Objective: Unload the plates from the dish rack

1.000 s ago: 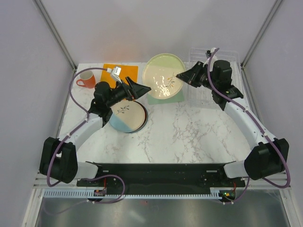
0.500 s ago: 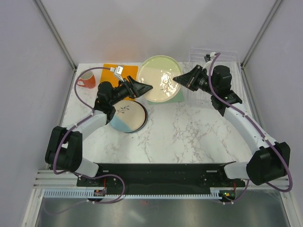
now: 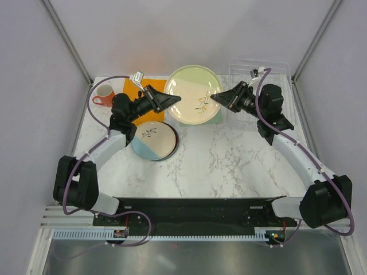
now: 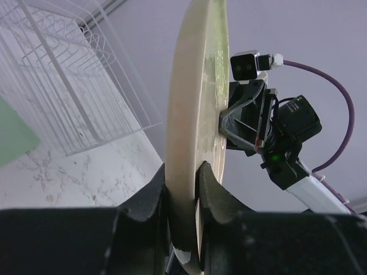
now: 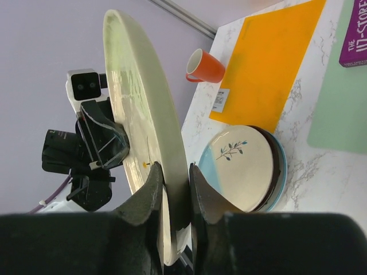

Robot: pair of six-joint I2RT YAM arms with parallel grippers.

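A cream and pale green plate [image 3: 194,102] with a leaf sprig hangs in the air above the back of the table, tilted on edge. My left gripper [image 3: 178,103] is shut on its left rim, and its fingers clamp the edge in the left wrist view [image 4: 182,172]. My right gripper [image 3: 213,98] holds the opposite rim, its fingers pressed to both faces of the plate [image 5: 137,103]. The dish rack [image 3: 275,67], a white wire grid, stands at the back right behind the right arm. It shows no plates in the left wrist view [image 4: 69,86]. A cream-and-blue sprig plate [image 3: 153,140] tops a stack on the table.
An orange mug [image 3: 104,96] and an orange mat [image 3: 133,89] lie at the back left. A green mat [image 3: 217,117] lies under the held plate. A purple book [image 5: 355,28] rests on the green mat [image 5: 338,103].
The right arm held the plate roughly in place. The left gripper reached its left rim and went from open to shut on it.
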